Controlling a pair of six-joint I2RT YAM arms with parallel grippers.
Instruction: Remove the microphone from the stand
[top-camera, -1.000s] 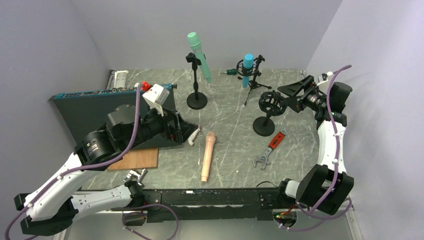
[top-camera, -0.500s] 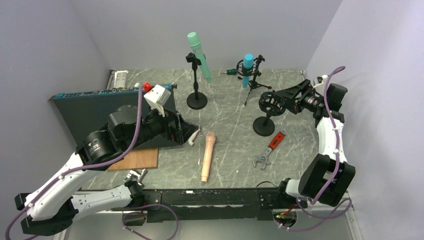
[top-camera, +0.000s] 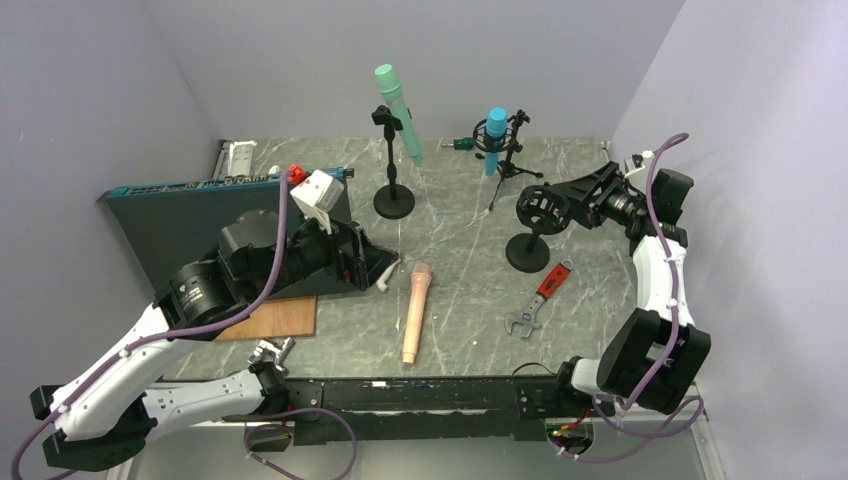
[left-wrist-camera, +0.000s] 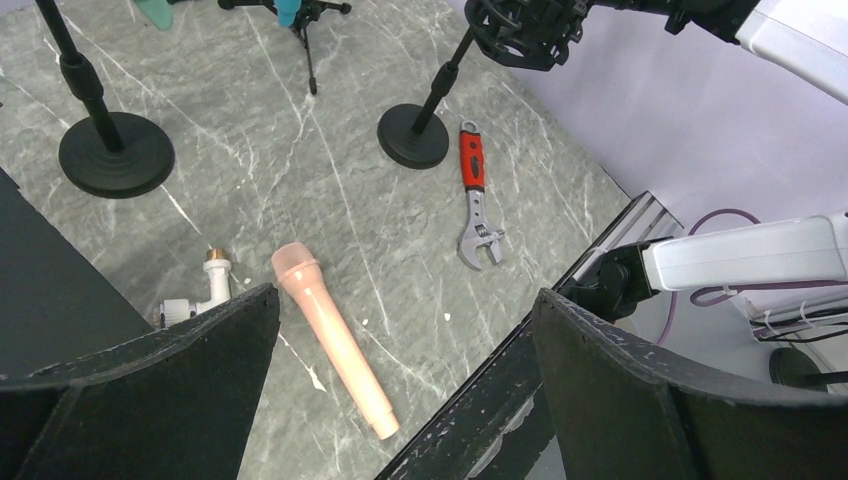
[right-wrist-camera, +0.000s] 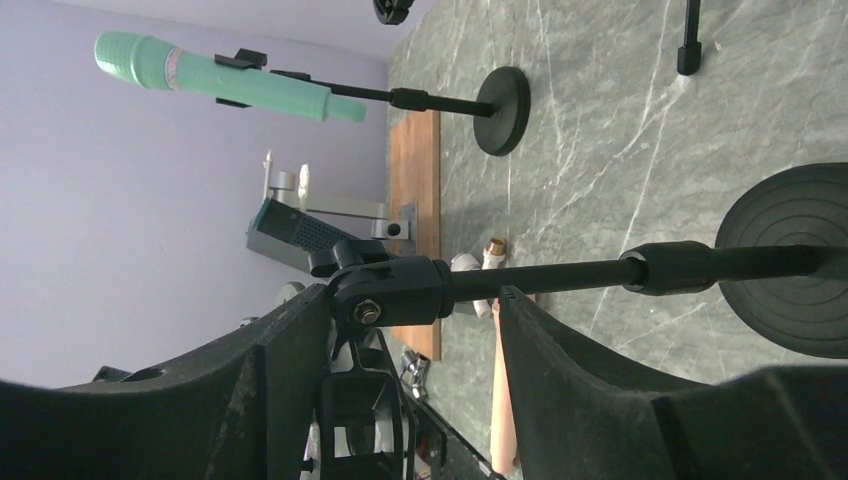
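Peach mic (top-camera: 416, 312) lies flat on table (top-camera: 460, 330) nr front edge, off any stand. L gripper (left-wrist-camera: 405, 295) hangs nr its head, jaws wide, empty. Wrench (top-camera: 540, 297) to the right. R gripper (right-wrist-camera: 412, 292) wide, fingers either side of empty stand (top-camera: 528, 250) at the mount joint. Far back: green mic (top-camera: 398, 112), blue mic (top-camera: 495, 135), both on stands.

Your right pincer (top-camera: 578, 196) has its jaws spread either side of the neck of the empty stand (top-camera: 528, 251). The stand's ring mount (top-camera: 545, 207) blocks the space just left of the pincer, and the tripod stand (top-camera: 507, 165) carrying the blue microphone (top-camera: 496, 133) crowds the far side. The wrench (top-camera: 539, 298) lies just beside the empty stand's base. Open bench (top-camera: 470, 290) runs between the wrench and the peach microphone (top-camera: 415, 312). Your left pincer (top-camera: 378, 264), its jaws wide apart, has the white fitting (top-camera: 388, 274) just ahead and the dark panel (top-camera: 170, 215) behind.
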